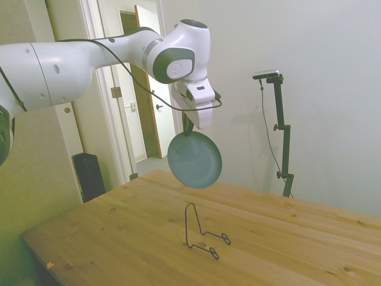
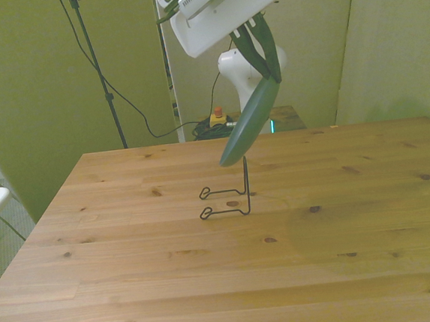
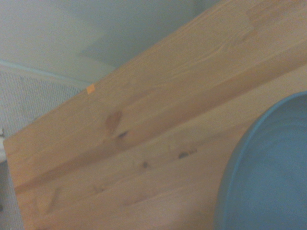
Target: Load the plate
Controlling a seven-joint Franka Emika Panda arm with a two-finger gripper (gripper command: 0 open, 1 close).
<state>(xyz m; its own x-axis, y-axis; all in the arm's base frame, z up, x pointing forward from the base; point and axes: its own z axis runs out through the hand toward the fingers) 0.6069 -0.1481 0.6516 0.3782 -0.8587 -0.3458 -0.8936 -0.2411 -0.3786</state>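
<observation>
- One plate, dull teal, hung on edge from the gripper near the centre of the side view, clear of the wooden table and above a small wire stand.
- Dark fingers were clamped on the plate's upper rim in the upper middle of the front view, a grasp that left the lower rim free to go down first.
- Carried this way, judging by the task, the plate looked set to be dropped between the wire stand's upright loop and its low feet.
- Seen from the side, the plate showed its round hollow face towards the camera; in the front view it was nearly edge-on, a slim blade running from upper right down to lower left.
- Its flat plane was steeply tilted rather than plumb, with the lower rim hanging just above the top of the wire stand in the frame's centre.
- From the wrist, only a blue curve of rim filled the lower right corner, bare table boards behind it.
</observation>
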